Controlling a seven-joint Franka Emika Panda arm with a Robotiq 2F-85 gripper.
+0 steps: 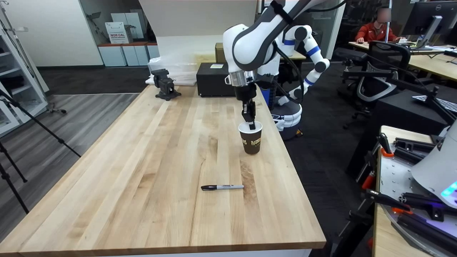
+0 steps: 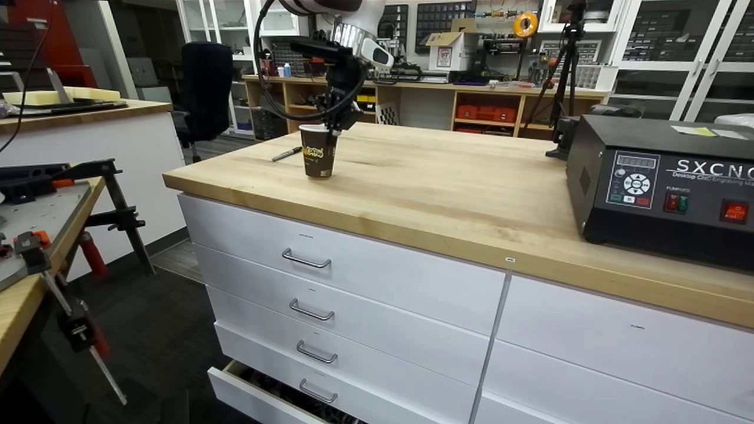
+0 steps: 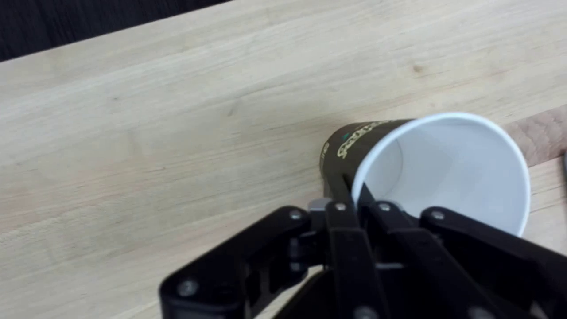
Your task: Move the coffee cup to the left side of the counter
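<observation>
Planked workshop counter (image 1: 153,150): my fingers (image 3: 343,217) pinch the coffee cup (image 1: 251,140); an exterior view alone shows an open drawer (image 2: 253,404).

Looks like smooth paper on the brown, tapered, white-rimmed coffee cup (image 1: 250,140), smooth planked wood on the long, pale butcher-block counter (image 1: 153,171), matt finish and shiny, round metal screws (image 3: 187,288) on the black, jointed gripper (image 3: 353,190), and polished metal on the silver, bar-shaped drawer handles (image 2: 304,261).

At the worktop (image 1: 153,160) are one tool (image 3: 353,197), one paper coffee cup (image 1: 251,142), one capped marker (image 1: 222,187), one bench vise (image 1: 166,86) and one CNC engraver control box (image 2: 695,189); below it, four drawer handles (image 2: 306,262).
</observation>
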